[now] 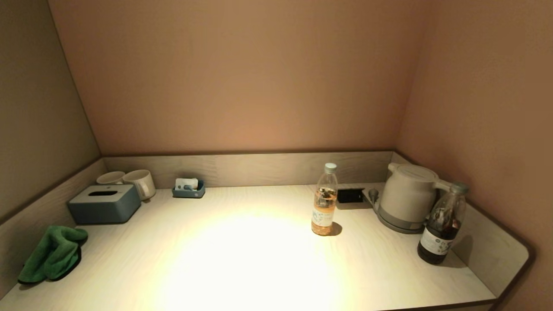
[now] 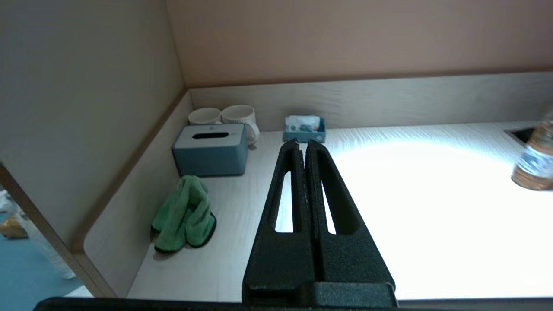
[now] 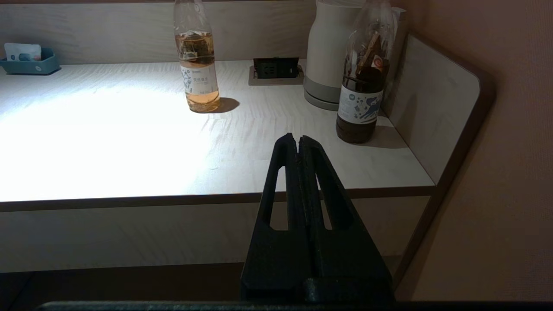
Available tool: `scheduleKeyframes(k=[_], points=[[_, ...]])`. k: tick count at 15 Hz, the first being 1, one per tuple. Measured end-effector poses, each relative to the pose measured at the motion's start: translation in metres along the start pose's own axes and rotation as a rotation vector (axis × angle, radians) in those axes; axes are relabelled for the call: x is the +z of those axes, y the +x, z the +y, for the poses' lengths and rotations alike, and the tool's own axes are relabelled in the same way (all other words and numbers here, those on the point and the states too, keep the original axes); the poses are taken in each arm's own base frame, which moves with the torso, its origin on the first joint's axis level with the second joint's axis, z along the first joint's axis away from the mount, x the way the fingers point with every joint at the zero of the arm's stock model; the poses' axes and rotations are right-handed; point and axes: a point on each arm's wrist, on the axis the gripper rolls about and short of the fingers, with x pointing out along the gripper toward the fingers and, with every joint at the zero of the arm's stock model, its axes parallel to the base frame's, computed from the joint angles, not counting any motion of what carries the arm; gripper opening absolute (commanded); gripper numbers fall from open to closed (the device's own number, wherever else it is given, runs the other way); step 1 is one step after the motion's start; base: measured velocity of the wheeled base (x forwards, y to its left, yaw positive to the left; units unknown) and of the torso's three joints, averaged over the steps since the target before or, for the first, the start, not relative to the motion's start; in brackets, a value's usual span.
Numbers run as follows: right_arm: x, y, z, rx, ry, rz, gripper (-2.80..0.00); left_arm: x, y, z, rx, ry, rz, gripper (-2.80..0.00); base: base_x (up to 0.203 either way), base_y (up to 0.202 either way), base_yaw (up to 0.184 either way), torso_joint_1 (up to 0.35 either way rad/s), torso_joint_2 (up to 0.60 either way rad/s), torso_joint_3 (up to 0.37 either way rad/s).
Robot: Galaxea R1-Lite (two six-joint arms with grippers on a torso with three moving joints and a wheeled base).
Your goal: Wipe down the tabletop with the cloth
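A crumpled green cloth [image 1: 52, 255] lies at the left edge of the pale wooden tabletop [image 1: 242, 263], against the low side wall; it also shows in the left wrist view [image 2: 183, 216]. My left gripper [image 2: 301, 144] is shut and empty, held above the front of the table, to the right of the cloth and apart from it. My right gripper [image 3: 298, 139] is shut and empty, in front of the table's front edge near the right corner. Neither gripper shows in the head view.
A grey-blue tissue box [image 1: 104, 203], two white mugs [image 1: 138, 182] and a small blue tray [image 1: 188, 188] stand at the back left. A tea bottle [image 1: 324, 199], a socket [image 1: 350, 195], a white kettle [image 1: 408, 196] and a dark bottle [image 1: 441, 223] stand at the right.
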Motion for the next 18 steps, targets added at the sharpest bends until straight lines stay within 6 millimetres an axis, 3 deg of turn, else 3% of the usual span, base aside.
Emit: scheduleKeyframes(k=[4,9,18], points=[[0.0,0.0,0.0,0.0,0.0,0.0,-2.8,-0.019,-0.023,-0.002,-0.02,-0.002,-0.013,-2.8,0.0,0.0,0.0,0.0,0.0,0.0],[0.0,0.0,0.0,0.0,0.0,0.0,-2.8,-0.05,-0.034,-0.003,0.002,-0.006,-0.014,-2.8,0.0,0.0,0.0,0.0,0.0,0.0],[0.0,0.0,0.0,0.0,0.0,0.0,-2.8,-0.06,-0.037,-0.005,-0.061,-0.023,-0.012,-2.8,0.0,0.0,0.0,0.0,0.0,0.0]])
